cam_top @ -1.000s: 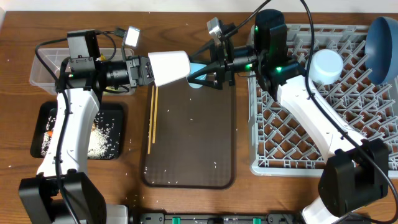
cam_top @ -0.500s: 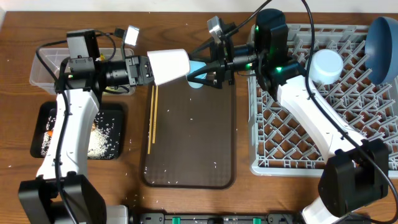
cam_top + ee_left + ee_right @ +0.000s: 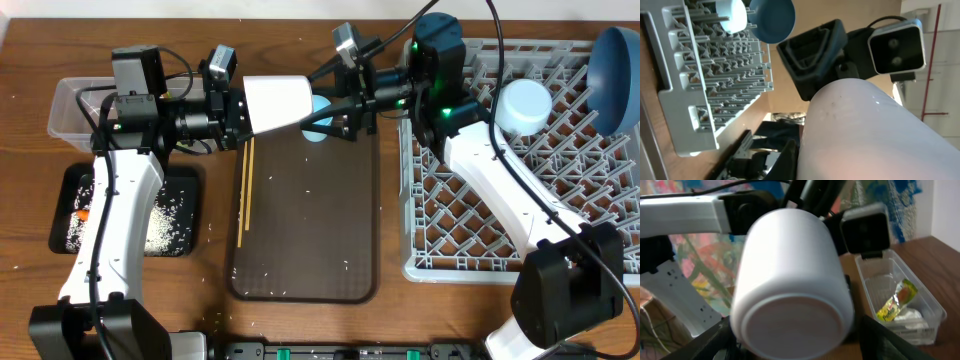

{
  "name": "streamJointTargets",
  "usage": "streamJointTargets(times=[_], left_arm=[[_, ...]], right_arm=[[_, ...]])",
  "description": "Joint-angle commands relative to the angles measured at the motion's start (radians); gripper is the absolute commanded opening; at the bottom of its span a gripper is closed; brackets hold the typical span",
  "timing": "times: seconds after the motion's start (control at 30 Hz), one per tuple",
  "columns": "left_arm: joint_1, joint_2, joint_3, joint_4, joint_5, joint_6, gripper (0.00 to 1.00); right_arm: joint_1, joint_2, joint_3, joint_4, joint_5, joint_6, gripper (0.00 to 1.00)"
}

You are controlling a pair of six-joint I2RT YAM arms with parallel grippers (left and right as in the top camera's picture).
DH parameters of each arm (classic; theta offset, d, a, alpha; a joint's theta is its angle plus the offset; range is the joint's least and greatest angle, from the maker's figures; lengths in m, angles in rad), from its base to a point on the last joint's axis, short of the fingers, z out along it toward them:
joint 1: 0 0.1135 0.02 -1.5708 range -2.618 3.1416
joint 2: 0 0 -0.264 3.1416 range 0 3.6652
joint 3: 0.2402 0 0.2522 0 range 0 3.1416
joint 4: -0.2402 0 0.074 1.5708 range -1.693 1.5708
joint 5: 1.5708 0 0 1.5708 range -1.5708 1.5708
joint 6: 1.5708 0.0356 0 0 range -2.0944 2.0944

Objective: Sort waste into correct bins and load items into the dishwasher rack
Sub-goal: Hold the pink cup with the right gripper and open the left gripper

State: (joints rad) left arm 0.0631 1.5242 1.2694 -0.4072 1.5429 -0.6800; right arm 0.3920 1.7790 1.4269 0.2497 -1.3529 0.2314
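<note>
Rice (image 3: 160, 225) strewn over a black tray (image 3: 190, 185) at the desk's near left edge, orange carrot (image 3: 82, 213) bit among it. Chopsticks (image 3: 244, 190) lying just inside the left edge of a brown serving tray (image 3: 310, 230). Above that tray's far edge, white cup (image 3: 275, 105) on its side in mid-air, left gripper (image 3: 238, 110) clenched on its rim, right gripper (image 3: 312, 105) spread wide either side of its base, contact impossible to tell. Light blue cup (image 3: 320, 104) just beneath. Clear tub (image 3: 70, 100) at the far left corner, holding a yellow-green wrapper (image 3: 897, 297) and white napkin (image 3: 910, 315). Grey rack (image 3: 480, 220) along the right edge, light blue bowl (image 3: 525, 105) and dark blue bowl (image 3: 612, 65) at its far side
</note>
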Motion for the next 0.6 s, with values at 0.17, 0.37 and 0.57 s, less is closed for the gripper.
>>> streamJointTargets(times=[0.17,0.37,0.57], left_arm=[[-0.004,-0.018,0.011,0.002,0.029,-0.032,0.06],[-0.004,-0.018,0.011,0.002,0.029,-0.031,0.06],[-0.033,-0.018,0.011,0.002,0.029,-0.031,0.06]], right_arm=[[-0.005,0.007,-0.001,0.077,-0.055,0.072,0.70],[0.013,0.007,-0.001,0.078,-0.058,0.053,0.71],[0.038,0.007,-0.001,0.081,-0.038,0.021,0.71]])
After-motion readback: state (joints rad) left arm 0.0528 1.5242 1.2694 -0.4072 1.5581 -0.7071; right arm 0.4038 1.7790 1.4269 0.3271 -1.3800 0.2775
